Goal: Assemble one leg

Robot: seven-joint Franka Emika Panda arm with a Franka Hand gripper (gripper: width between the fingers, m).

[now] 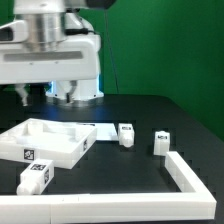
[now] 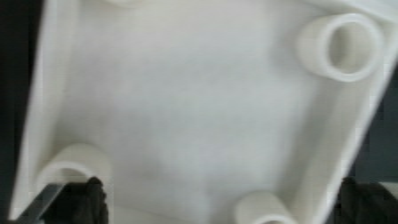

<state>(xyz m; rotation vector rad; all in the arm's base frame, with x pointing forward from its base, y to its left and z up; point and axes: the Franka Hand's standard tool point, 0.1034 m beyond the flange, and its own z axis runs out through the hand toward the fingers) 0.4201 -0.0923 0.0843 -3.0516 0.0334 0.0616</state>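
Three legs show in the exterior view, each a small white block with a black-and-white tag. One leg (image 1: pixel 126 134) and a second leg (image 1: pixel 161 141) lie near the table's middle. A third leg (image 1: pixel 36 178) lies at the front on the exterior view's left. My gripper (image 1: pixel 38 96) hangs above the wide white panel (image 1: pixel 45 140). In the wrist view the gripper (image 2: pixel 222 205) is open. Its dark fingertips (image 2: pixel 71 200) stand wide apart over the panel (image 2: pixel 196 100). The panel's round corner sockets (image 2: pixel 338 45) show. No leg appears in the wrist view.
A raised white L-shaped rail (image 1: pixel 185 175) runs along the front at the exterior view's right. The table top is black (image 1: pixel 120 165). A green wall stands behind it. The arm's white body fills the upper left of the exterior view.
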